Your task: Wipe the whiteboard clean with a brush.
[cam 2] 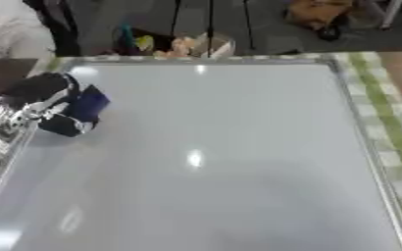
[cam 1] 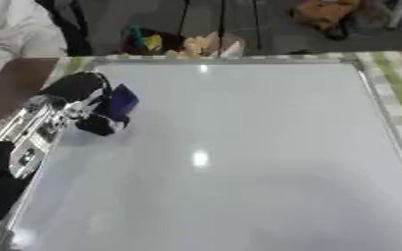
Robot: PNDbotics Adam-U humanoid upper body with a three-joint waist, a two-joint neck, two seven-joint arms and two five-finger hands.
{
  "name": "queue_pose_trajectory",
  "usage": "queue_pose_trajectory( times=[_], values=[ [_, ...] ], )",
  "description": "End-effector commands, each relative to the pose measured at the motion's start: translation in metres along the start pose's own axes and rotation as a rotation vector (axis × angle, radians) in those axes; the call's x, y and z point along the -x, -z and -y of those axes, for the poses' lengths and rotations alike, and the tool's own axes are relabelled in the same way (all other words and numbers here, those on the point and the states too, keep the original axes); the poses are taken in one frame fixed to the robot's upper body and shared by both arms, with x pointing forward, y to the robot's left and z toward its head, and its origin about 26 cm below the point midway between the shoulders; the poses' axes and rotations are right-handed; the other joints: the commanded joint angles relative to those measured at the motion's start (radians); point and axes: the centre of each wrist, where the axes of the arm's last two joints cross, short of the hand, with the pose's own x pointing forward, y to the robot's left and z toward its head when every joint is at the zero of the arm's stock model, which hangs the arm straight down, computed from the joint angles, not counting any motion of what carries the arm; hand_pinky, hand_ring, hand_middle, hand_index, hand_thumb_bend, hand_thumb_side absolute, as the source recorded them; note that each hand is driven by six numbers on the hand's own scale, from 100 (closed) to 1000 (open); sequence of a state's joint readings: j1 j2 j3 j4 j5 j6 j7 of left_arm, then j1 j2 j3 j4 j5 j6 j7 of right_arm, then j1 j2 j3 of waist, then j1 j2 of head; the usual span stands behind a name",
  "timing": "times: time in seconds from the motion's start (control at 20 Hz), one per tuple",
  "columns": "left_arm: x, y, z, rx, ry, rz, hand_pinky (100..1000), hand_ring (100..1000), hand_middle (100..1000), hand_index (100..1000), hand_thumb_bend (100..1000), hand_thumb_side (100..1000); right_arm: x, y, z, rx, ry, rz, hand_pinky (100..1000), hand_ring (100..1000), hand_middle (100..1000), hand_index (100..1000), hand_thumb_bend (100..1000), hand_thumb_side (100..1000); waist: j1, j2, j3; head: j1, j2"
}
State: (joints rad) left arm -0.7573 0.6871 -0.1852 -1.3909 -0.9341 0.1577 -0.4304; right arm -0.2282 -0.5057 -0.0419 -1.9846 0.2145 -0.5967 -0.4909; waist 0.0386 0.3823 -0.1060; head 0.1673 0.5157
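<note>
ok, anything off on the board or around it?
Nothing stands out. The large white whiteboard lies flat, no marks or damage visible; the left robot hand holds the dark blue brush at its left edge.

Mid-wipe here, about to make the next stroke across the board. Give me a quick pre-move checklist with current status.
1. Dark blue block-shaped brush held in left hand: ok, fingers curled round it.
2. Brush on the white glossy whiteboard: ok, at its left edge, though actual contact cannot be told.
3. Stroke path to the right free of objects: ok.
4. Marks left to wipe: cannot tell; only glare spots show.
5. Right hand out of the way: ok, not in view.
</note>
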Motion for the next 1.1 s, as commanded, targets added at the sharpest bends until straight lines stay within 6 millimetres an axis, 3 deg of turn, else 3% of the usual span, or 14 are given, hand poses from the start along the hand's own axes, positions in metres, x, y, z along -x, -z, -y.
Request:
queue_pose_trajectory(
  times=[0.05,1.1],
  values=[
    [0.017,-0.002,-0.017,-0.027,0.018,-0.043,407,620,503,286,266,385,-0.003,0.006,0.003,-0.013,-0.008,0.029,804,755,560,821,100,955,-0.002,-0.017,-0.003,0.007,-0.014],
    [0.050,-0.002,-0.015,0.002,-0.067,-0.160,381,606,491,285,251,399,-0.003,0.005,0.002,-0.011,-0.012,0.023,804,756,559,821,100,954,-0.002,-0.017,0.000,0.008,-0.012]
  ],
)
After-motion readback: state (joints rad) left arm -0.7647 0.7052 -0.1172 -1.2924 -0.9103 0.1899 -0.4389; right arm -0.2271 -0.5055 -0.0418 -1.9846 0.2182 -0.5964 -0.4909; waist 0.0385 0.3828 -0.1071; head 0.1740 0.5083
